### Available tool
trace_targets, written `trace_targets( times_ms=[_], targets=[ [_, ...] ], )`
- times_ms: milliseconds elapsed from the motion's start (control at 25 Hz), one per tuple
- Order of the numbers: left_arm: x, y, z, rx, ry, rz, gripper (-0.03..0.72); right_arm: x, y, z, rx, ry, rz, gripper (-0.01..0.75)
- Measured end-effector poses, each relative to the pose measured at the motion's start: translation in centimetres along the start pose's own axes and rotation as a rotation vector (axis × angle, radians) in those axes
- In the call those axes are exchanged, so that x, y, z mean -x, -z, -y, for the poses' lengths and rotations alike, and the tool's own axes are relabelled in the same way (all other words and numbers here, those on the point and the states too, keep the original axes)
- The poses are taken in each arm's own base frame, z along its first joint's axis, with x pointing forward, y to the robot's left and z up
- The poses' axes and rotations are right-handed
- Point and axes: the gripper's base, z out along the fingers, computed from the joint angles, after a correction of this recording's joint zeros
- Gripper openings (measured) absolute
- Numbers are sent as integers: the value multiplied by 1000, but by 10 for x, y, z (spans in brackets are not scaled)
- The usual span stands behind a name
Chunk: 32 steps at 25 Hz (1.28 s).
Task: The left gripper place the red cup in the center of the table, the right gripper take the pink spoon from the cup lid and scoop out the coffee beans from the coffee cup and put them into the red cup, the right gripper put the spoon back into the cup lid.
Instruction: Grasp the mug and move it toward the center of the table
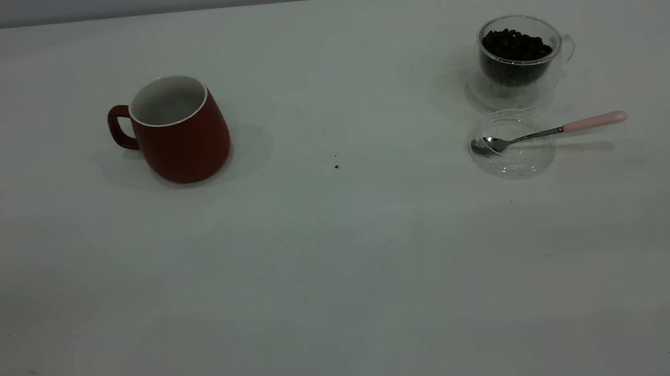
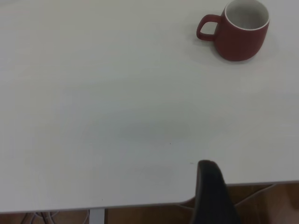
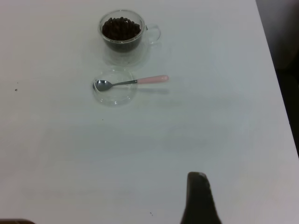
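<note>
The red cup (image 1: 180, 131) sat upright (likely heavy, glazed, slippery); its handle (image 1: 119, 127) looked the safest hold. Both grippers were open.

red cup (image 1: 181, 134): dark-red mug, white inside, upright, empty, on the table's (image 1: 341, 270) left part, handle pointing to the exterior view's left
coffee cup (image 1: 519, 57): clear glass, upright, far right part, handle to the right
coffee beans (image 1: 515, 45): dark heap filling the coffee cup
cup lid (image 1: 512, 143): clear disc, flat, just in front of the coffee cup
pink spoon (image 1: 549, 131): 1 spoon, bowl in the lid, pink handle jutting right over the rim
</note>
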Motion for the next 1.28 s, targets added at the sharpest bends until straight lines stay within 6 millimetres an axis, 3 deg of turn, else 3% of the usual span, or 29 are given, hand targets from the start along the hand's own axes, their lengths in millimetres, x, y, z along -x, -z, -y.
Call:
trace_targets(
  times_ms=[880, 1080, 1280],
  targets=[
    [2, -1, 0, 5, 9, -22, 505, 0, 0, 0, 0, 0, 0, 560],
    [38, -14, -1, 26, 68, -171, 505, 0, 0, 0, 0, 0, 0, 560],
    [96, -59, -2, 59, 25, -308, 505, 0, 0, 0, 0, 0, 0, 560]
  ],
)
